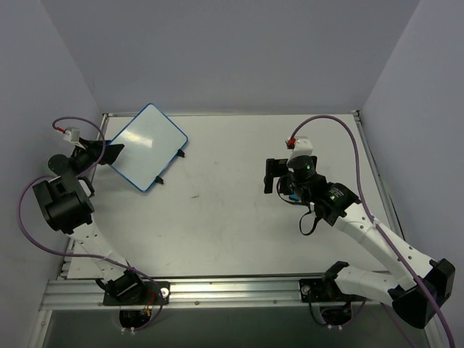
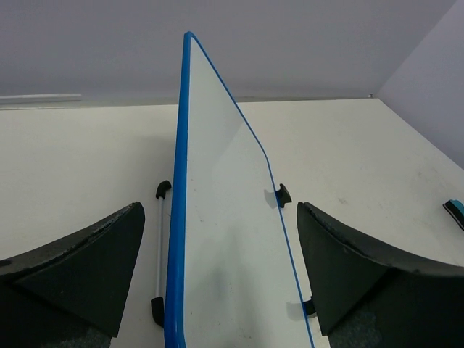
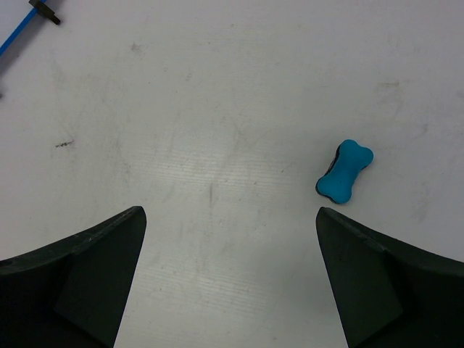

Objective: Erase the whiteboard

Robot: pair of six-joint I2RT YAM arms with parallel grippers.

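The whiteboard [image 1: 148, 145], white with a thin blue frame and two black clip feet, stands tilted at the back left of the table. No writing shows on it, only a faint grey smudge in the left wrist view [image 2: 225, 239]. My left gripper [image 1: 109, 151] is open at the board's left edge; in its wrist view the jaws [image 2: 220, 206] straddle the board without touching it. My right gripper [image 1: 278, 181] is open and empty above the table's middle right. A small blue bone-shaped eraser [image 3: 344, 172] lies on the table just beyond its right finger [image 3: 362, 275].
The board's corner and one clip foot [image 3: 43, 11] show at the top left of the right wrist view. The eraser also shows at the far right of the left wrist view [image 2: 454, 212]. Grey walls enclose the table [image 1: 232, 239] on three sides.
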